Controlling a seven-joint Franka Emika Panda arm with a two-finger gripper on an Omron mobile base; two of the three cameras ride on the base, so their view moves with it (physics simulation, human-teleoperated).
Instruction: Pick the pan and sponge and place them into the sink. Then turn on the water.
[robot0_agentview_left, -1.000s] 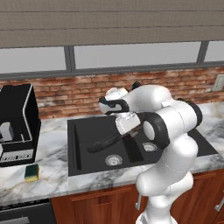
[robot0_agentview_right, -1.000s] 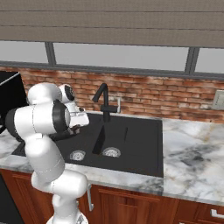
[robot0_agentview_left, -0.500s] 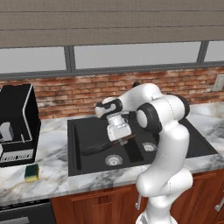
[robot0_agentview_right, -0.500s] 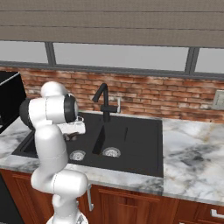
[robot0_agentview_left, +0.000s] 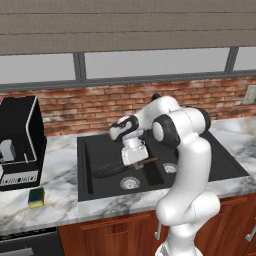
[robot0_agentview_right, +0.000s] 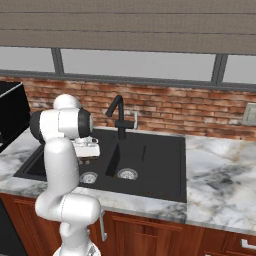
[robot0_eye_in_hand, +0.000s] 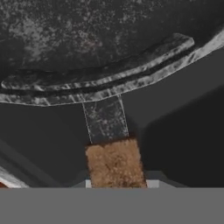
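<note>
The sponge (robot0_agentview_left: 36, 197), a small yellow block with a green layer, is lying on the marble surface (robot0_agentview_left: 60, 210), far left of the jaws and waiting for its turn. The jaws are gripping the brown handle of the speckled black pan (robot0_eye_in_hand: 100, 43), which is hanging just ahead of them over the matte black sink's (robot0_agentview_left: 220, 165) left basin, probably for lowering.
</note>
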